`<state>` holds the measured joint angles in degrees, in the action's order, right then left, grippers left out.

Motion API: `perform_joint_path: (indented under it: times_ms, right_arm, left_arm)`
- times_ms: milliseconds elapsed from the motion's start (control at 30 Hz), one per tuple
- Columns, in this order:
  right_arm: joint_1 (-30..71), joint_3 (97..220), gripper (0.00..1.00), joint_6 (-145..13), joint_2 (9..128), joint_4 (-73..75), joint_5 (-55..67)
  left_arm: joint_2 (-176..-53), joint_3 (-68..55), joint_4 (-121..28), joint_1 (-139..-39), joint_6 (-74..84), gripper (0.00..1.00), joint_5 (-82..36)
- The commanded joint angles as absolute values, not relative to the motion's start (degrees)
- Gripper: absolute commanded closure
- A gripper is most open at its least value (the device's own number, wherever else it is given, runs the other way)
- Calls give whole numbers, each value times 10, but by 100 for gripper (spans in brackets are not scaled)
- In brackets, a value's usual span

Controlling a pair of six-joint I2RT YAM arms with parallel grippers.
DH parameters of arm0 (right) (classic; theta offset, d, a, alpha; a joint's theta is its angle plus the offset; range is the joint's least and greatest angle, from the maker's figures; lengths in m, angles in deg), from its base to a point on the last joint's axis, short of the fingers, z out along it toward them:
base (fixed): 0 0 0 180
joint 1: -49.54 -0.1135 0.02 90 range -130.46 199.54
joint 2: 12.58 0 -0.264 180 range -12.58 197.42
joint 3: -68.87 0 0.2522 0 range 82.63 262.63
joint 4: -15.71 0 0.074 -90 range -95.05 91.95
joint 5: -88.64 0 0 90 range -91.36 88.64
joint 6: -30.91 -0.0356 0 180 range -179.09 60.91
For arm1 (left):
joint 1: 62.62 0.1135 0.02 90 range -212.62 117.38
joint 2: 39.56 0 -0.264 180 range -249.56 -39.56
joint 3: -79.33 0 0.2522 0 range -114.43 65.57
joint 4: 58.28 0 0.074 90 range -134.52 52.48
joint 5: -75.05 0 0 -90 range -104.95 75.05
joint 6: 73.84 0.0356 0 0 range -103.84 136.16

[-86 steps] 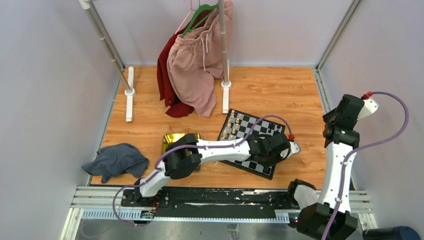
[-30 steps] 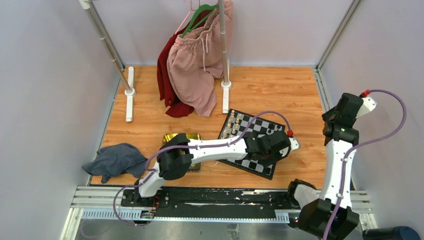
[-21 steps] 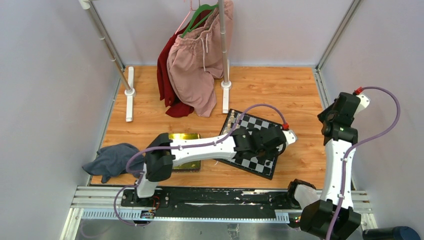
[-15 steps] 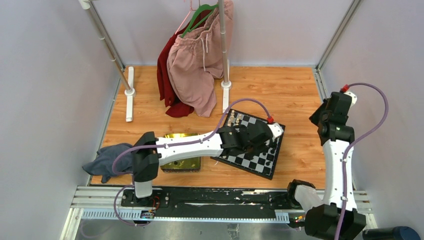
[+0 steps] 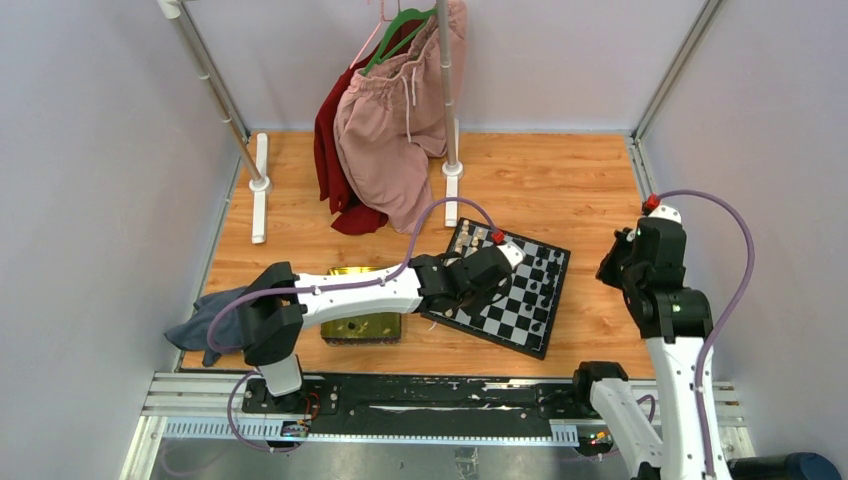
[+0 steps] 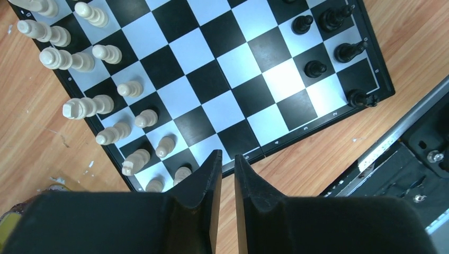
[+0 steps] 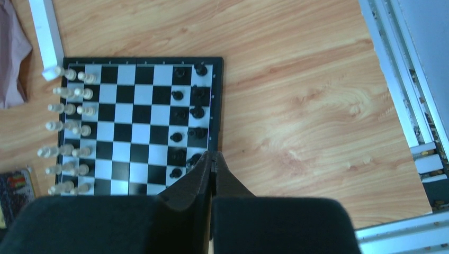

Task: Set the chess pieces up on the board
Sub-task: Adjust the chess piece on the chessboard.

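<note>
The board lies tilted on the wooden floor. Several black chess pieces stand in its two right-hand files, and some show in the left wrist view at the far right. Cream-white pieces fill the opposite side. My left gripper hovers over the board's near edge by the white corner. Its jaws stand a narrow gap apart with only wood showing between them. My right gripper hangs high above the board's right edge, shut with nothing in it.
A yellow-green tray lies left of the board, partly under the left arm. A grey-blue cloth sits at the far left. A rack with pink and red clothes and white feet stands behind. Metal rails run along the right.
My left arm has swung left from the board's black side to its white side, its jaws narrowing. My right arm has come down and in toward the board, its gripper closing.
</note>
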<state>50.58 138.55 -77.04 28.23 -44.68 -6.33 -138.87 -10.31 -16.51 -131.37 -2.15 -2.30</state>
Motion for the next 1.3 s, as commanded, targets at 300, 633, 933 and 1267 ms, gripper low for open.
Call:
perform_joint_path:
  times_ms: [300,633,933,1267]
  right_arm:
    - [443,1380,100,-790,222,-604,71]
    - [438,1424,100,-823,219,-598,35]
    - [438,1454,100,-849,222,-564,-13]
    - [439,1467,100,-855,229,-536,-36]
  left_arm:
    - [-1364,-80,-206,-1316,-55,94,-104]
    - [-1388,-70,-278,-1387,-56,100,-217]
    - [-1394,25,-460,-1393,-173,100,-257]
    - [-1439,26,-530,-1394,-183,100,-229]
